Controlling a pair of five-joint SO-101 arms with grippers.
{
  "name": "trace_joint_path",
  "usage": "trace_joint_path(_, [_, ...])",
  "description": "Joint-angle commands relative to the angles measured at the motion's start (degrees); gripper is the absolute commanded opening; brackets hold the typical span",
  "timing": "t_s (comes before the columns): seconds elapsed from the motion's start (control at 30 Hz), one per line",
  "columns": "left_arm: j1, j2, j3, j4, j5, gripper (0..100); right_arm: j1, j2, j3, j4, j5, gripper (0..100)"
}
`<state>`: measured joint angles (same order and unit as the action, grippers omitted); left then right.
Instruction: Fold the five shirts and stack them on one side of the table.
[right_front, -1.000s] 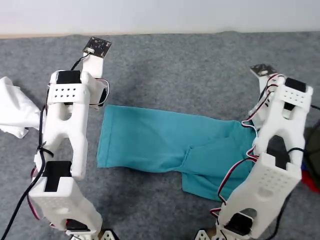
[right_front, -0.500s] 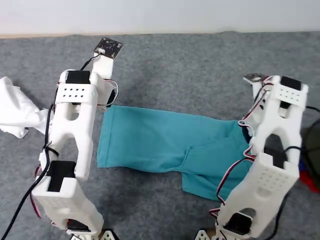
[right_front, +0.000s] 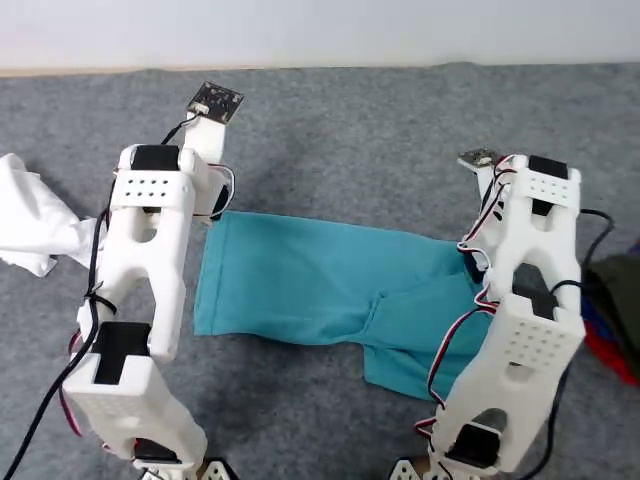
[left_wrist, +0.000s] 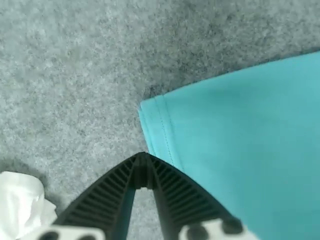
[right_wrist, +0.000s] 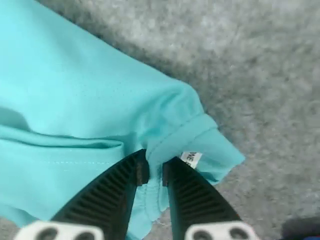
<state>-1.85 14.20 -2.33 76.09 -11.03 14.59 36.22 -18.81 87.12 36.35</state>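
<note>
A teal shirt (right_front: 330, 285) lies folded in half lengthwise across the middle of the grey carpeted table. My left gripper (left_wrist: 143, 167) is shut with nothing in it. Its tips sit over bare carpet just beside the shirt's far-left hem corner (left_wrist: 150, 107). My right gripper (right_wrist: 154, 170) hangs over the shirt's collar (right_wrist: 200, 150) at the far right end. Its fingers (right_wrist: 120, 192) stand a narrow gap apart, with a ridge of teal cloth showing between them. In the high view, the left arm (right_front: 150, 230) stands at the shirt's left end and the right arm (right_front: 525, 260) at its right.
A crumpled white shirt (right_front: 30, 225) lies at the table's left edge. Dark and red cloth (right_front: 610, 320) shows at the right edge. Open carpet stretches behind the teal shirt up to the far wall.
The right arm has swung left, over the shirt's collar end. The left arm has shifted slightly right toward the hem corner. The teal shirt has not moved.
</note>
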Motion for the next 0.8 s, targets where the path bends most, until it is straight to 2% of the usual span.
trace_joint_path(0.0, [-0.4, -4.0, 0.2, -1.0, -0.4, 0, -0.2, -0.8, -5.8, -0.7, 1.0, 3.9])
trace_joint_path(0.77, [-0.4, -4.0, 0.2, -0.8, -0.6, 0, 2.0, -0.4, -9.8, -3.1, 0.8, 2.6])
